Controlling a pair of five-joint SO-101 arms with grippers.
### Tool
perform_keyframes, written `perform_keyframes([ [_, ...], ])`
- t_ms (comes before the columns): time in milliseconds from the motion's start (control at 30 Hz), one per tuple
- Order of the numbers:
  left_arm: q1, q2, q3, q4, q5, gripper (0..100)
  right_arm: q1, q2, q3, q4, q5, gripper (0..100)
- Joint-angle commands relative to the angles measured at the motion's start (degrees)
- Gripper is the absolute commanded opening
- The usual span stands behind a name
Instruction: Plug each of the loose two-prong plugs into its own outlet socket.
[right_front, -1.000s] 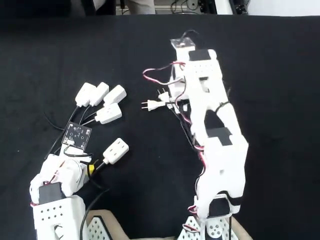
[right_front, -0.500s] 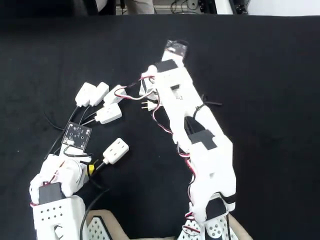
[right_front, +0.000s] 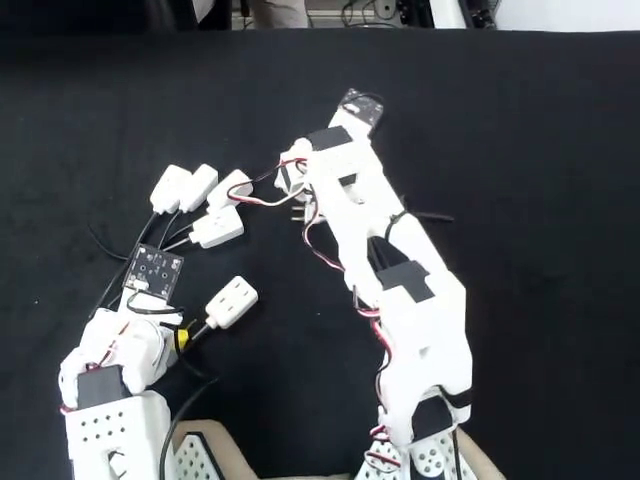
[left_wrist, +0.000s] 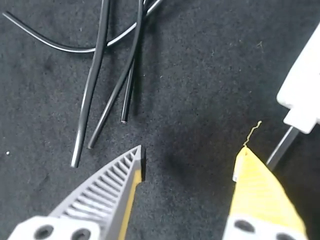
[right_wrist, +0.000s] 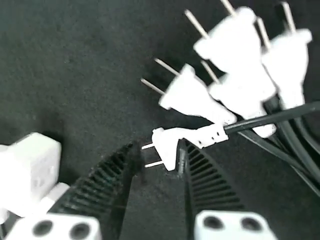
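Up close, plug (right_wrist: 172, 145) between right fingers (right_wrist: 107, 175).

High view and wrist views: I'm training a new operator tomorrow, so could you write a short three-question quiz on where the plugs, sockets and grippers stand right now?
1. True or false: the left gripper is shut on a black cable.
2. What lies between the fingers of the right gripper? A) a two-prong plug B) a socket C) a black cable
3. Fill in: the high view shows ___ white sockets lying on the table.
Key: 1 false, it is open and empty; 2 A; 3 five.
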Motion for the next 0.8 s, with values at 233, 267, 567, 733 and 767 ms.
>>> perform_keyframes([
  [233,0.48,-0.35,-0.40,-0.97,-0.70,29,2.73,-5.76,-3.74,13.54,-1.23,14.1],
  [267,0.48,-0.35,-0.40,-0.97,-0.70,29,2.73,-5.85,-3.12,13.54,-1.32,13.9],
  [567,0.48,-0.35,-0.40,-0.97,-0.70,29,2.81,-5.58,5.85,2.90,-5.54,14.0],
  [733,0.48,-0.35,-0.40,-0.97,-0.70,29,3.16,-5.93,8.92,-0.26,-8.62,14.1],
  [767,0.48,-0.35,-0.40,-0.97,-0.70,29,3.43,-5.85,9.10,-0.44,-8.79,14.1],
])
